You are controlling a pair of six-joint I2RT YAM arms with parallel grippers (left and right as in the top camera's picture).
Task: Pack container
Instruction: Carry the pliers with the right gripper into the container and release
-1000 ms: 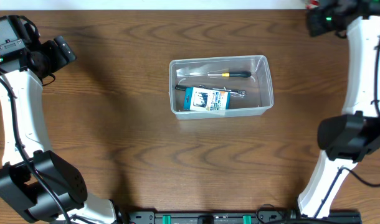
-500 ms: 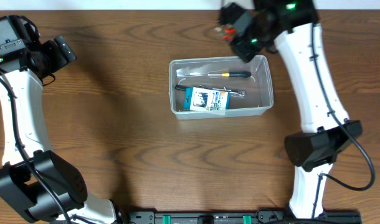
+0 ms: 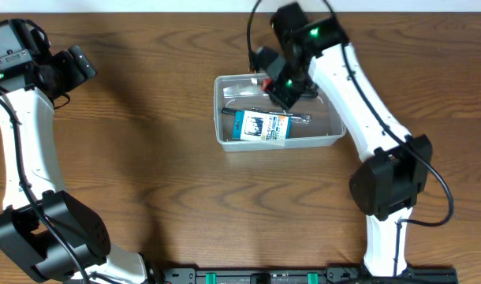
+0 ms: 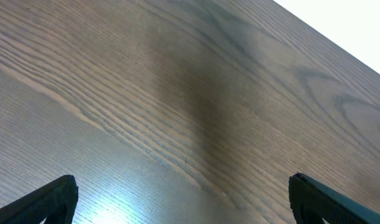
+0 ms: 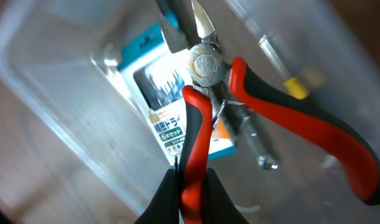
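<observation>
The clear plastic container (image 3: 280, 146) stands at the table's middle; its wall also shows in the right wrist view (image 5: 59, 93). Inside lie a blue-and-white packet (image 3: 262, 126) (image 5: 162, 112), a thin screwdriver with a yellow-and-black handle (image 5: 296, 86) and a small metal tool (image 3: 304, 118). My right gripper (image 3: 277, 87) (image 5: 190, 186) is shut on one handle of red-and-black pliers (image 5: 289, 118) and holds them over the container's back part, jaws pointing sideways to the left. My left gripper (image 3: 87, 65) (image 4: 184, 199) is open and empty above bare table at the far left.
The brown wooden table (image 3: 162, 181) lies all around the container. The table's far edge (image 3: 146, 9) runs close behind the left gripper. The right arm's base (image 3: 333, 275) stands at the right front.
My right arm has swung left from the far right corner with the pliers in its grip and now hangs over the container. The left arm has not moved.
</observation>
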